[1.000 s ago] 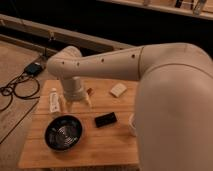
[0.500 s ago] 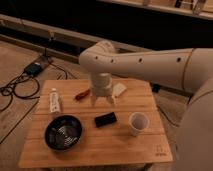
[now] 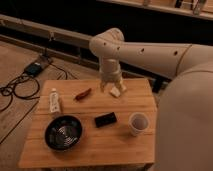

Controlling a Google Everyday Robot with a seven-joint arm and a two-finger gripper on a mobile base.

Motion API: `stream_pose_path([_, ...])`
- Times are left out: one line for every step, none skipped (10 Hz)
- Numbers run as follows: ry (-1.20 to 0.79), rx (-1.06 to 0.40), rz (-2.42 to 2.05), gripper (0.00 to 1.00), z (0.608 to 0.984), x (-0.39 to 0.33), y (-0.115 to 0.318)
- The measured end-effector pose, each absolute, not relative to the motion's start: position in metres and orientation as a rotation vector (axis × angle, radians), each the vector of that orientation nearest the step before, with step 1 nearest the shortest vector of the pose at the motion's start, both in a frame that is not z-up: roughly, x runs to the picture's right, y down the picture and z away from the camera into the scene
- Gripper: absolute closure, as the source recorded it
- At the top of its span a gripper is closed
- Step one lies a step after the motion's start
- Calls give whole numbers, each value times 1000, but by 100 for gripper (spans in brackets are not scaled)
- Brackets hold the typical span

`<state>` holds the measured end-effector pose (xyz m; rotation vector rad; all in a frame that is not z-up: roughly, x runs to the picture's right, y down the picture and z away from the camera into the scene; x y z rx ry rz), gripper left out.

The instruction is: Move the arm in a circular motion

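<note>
The arm [image 3: 150, 50] reaches in from the right and bends down toward the counter's [image 3: 135, 102] far edge — its hand [image 3: 111, 86], fingers spread, empty, hangs high above the counter.

Arm [image 3: 150, 50]: smooth cream-white shell, plastic-looking, slight sheen; pale gripper [image 3: 111, 87] same finish, hanging over table's 12 o'clock edge. Table [image 3: 130, 145]: light wood planks, matt grain. Bowl [image 3: 63, 132] at 8 o'clock: dark, glossy, ribbed. Cup [image 3: 138, 123] at 4 o'clock: white, matt, paper-like.

gripper [image 3: 111, 86] above table [image 3: 130, 150] rear – bowl [image 3: 63, 132] front-left, cup [image 3: 138, 122] right
</note>
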<state>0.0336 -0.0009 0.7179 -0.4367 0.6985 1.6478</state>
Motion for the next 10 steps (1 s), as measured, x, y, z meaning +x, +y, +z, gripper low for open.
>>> stream_pose_path([692, -437, 1635, 35, 730, 27, -11])
stream_pose_path([684, -445, 1618, 35, 742, 16, -19])
stream_pose_path([673, -456, 1592, 35, 756, -2, -26])
stream_pose_path([656, -472, 1556, 35, 769, -25, -32])
stream_pose_path([642, -490, 1527, 35, 776, -44, -33])
stream_pose_path([615, -518, 1482, 35, 783, -73, -33])
stream_pose_path([587, -545, 1438, 35, 785, -98, -30])
stream_pose_path([562, -571, 1399, 35, 783, -119, -25])
stream_pose_path([527, -604, 1348, 35, 779, -146, -17])
stream_pose_path([493, -641, 1291, 35, 772, -173, -4])
